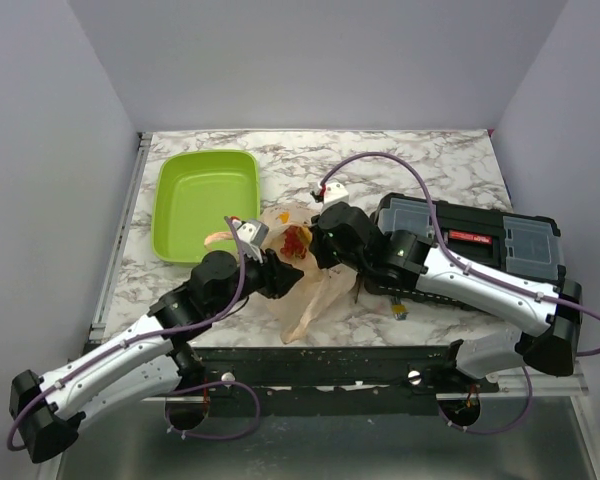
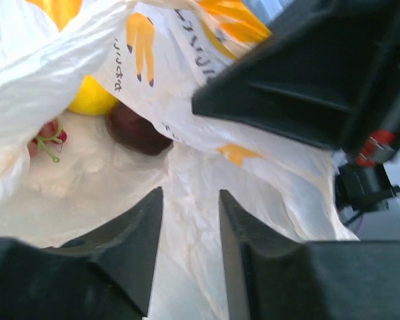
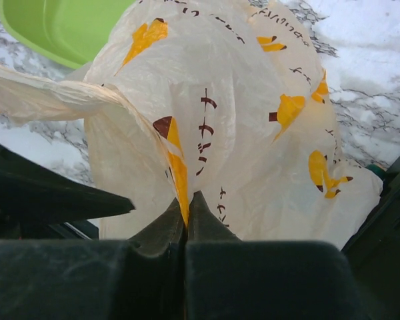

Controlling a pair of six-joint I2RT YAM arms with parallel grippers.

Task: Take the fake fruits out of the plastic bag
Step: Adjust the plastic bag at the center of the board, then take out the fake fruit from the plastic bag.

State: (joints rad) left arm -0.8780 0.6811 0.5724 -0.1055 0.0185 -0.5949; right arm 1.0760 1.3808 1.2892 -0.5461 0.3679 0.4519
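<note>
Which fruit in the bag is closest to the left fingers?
The dark red-brown round fruit, just past the fingertips; the yellow fruit sits behind it.

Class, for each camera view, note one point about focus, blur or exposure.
Top external: evenly lit, sharp throughout. Left wrist: plastic bag blown out white inside, left fingers dark and blurred. Right wrist: bag prints crisp, right fingers close, dark, soft.

The peach, orange-printed plastic bag [image 3: 253,120] lies crumpled on the surface [image 1: 430,160]. Inside sit a yellow fruit [image 2: 90,100] and dark red grapes [image 2: 137,130].
</note>
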